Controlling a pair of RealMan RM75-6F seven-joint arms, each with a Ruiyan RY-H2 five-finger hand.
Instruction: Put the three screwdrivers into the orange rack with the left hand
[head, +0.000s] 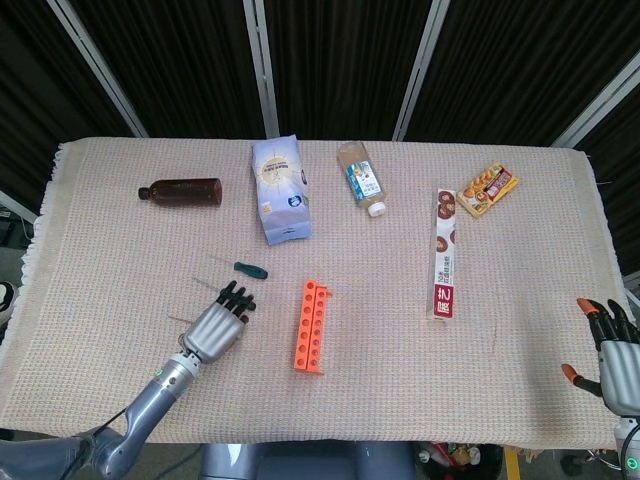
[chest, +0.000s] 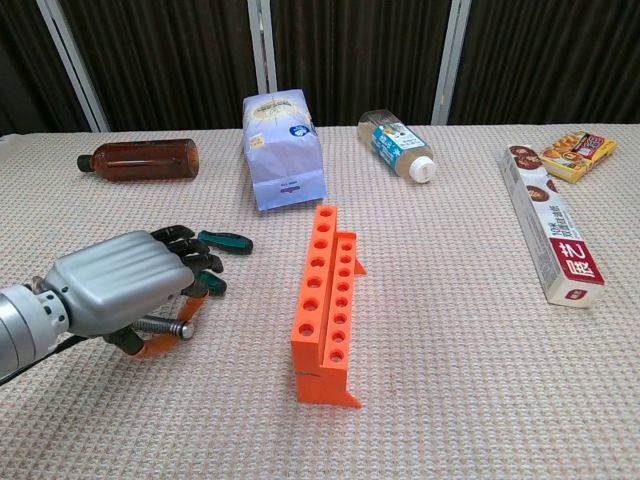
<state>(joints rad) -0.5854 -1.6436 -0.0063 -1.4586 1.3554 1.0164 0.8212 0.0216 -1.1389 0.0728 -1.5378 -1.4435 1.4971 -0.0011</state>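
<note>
The orange rack (head: 312, 326) (chest: 327, 300) stands near the table's middle with its holes empty. One green-handled screwdriver (head: 250, 269) (chest: 228, 240) lies flat to the left of it. My left hand (head: 215, 328) (chest: 120, 290) lies palm down just before that screwdriver, fingers pointing at it. A second green handle (chest: 210, 283) shows under the fingertips, and the thumb is curled beneath the palm. Whether that handle is gripped is hidden. A thin shaft (head: 177, 320) sticks out left of the hand. My right hand (head: 612, 350) hangs at the table's right edge, fingers spread and empty.
Along the far side lie a brown bottle (head: 182, 190), a pale blue bag (head: 280, 188) and a clear bottle (head: 361, 178). At the right lie a long cookie box (head: 445, 253) and a snack packet (head: 487, 188). A woven cloth (head: 120, 260) covers the table.
</note>
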